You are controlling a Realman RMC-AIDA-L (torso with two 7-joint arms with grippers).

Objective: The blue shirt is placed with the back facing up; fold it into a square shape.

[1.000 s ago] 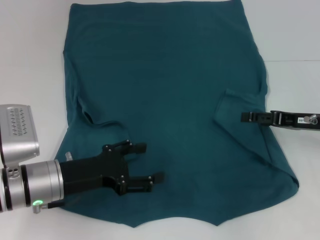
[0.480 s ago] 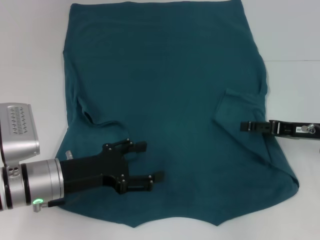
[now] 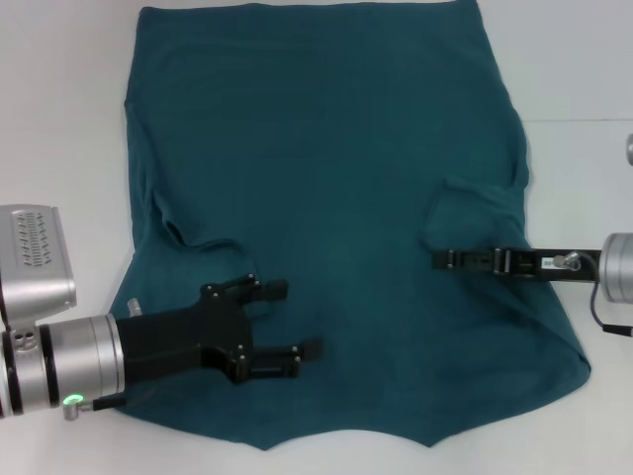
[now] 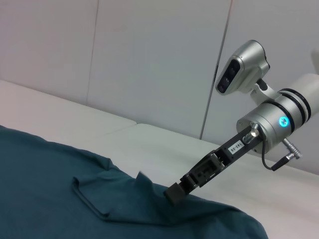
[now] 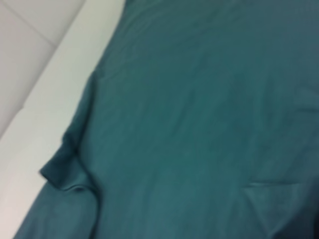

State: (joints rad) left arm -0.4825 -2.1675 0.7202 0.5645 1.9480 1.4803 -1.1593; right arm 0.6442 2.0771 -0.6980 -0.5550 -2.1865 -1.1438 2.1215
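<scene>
The blue shirt (image 3: 326, 178) lies flat on the white table, plain side up, with both sleeves folded in onto the body. My left gripper (image 3: 295, 320) is open and hovers over the shirt's near left part, close to the folded left sleeve (image 3: 198, 237). My right gripper (image 3: 438, 260) reaches in from the right over the shirt, just below the folded right sleeve (image 3: 475, 203). In the left wrist view the right gripper (image 4: 175, 193) is open and its tip sits low at the cloth (image 4: 50, 199). The right wrist view shows shirt cloth (image 5: 199, 124) and, at the left, the white table.
The white table (image 3: 59, 119) borders the shirt on the left, right and near sides. A table seam (image 3: 584, 121) runs at the right. The shirt's far hem reaches the top of the head view. My right wrist camera (image 4: 241, 67) shows in the left wrist view.
My right gripper has moved left, from the shirt's right edge inward over the cloth and slightly nearer. The left gripper and the shirt have not visibly moved.
</scene>
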